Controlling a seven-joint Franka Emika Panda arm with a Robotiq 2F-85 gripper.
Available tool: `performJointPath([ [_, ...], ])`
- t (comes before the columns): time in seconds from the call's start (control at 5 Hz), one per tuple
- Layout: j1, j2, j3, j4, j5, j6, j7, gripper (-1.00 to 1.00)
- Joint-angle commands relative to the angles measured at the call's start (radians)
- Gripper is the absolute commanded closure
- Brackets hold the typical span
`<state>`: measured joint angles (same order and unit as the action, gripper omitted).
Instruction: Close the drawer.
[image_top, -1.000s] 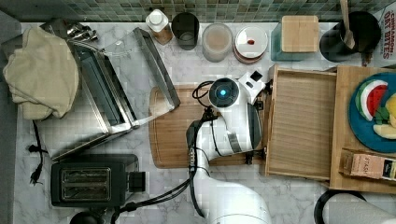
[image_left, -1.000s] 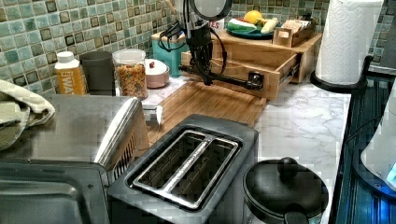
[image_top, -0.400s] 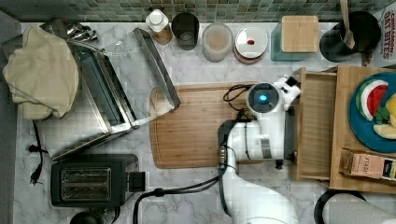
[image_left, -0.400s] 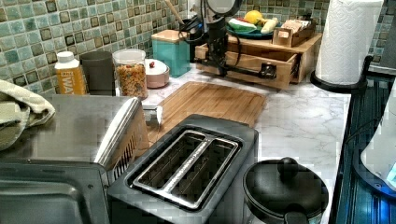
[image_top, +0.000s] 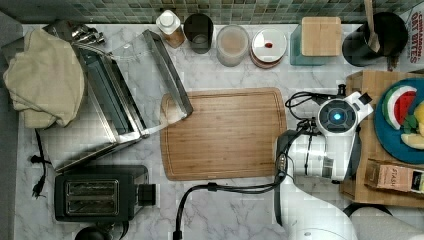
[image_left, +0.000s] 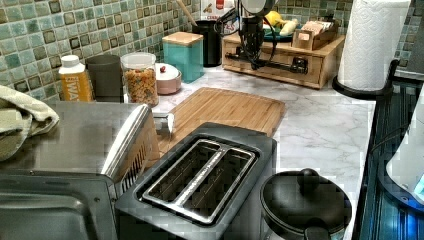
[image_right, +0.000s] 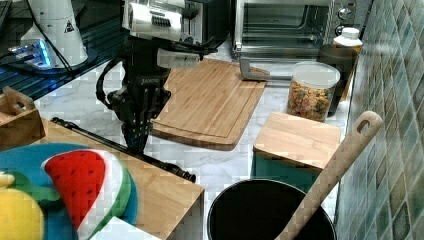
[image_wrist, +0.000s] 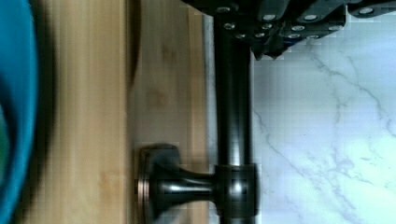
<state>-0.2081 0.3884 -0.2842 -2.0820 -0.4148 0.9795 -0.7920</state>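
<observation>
Bamboo drawer (image_left: 280, 61), one, sits flush in its stand; one tool (image_right: 136, 141) clamped on its dark handle (image_wrist: 233, 116).

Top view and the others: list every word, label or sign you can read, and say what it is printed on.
"STASH" on the tea box lying on the wooden stand.
"OAT BITES", under a half-cut word, on the box at the top view's right edge.
Orange bottle: label too blurred to read.
Triangular sign on the white robot base: not readable.

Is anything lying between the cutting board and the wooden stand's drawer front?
In the left view, bare marble separates the cutting board from the drawer; nothing lies there.
</observation>
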Motion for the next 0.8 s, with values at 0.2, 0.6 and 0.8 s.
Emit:
performJointPath([
  [0.2, -0.13, 0.006, -0.162, 0.168, -0.052, -0.069, -0.076, 1.0],
  [0.6, -0.129, 0.006, -0.162, 0.168, -0.052, -0.069, -0.076, 1.0],
  [0.8, -0.143, 0.004, -0.148, 0.168, -0.061, -0.071, -0.071, 1.0],
])
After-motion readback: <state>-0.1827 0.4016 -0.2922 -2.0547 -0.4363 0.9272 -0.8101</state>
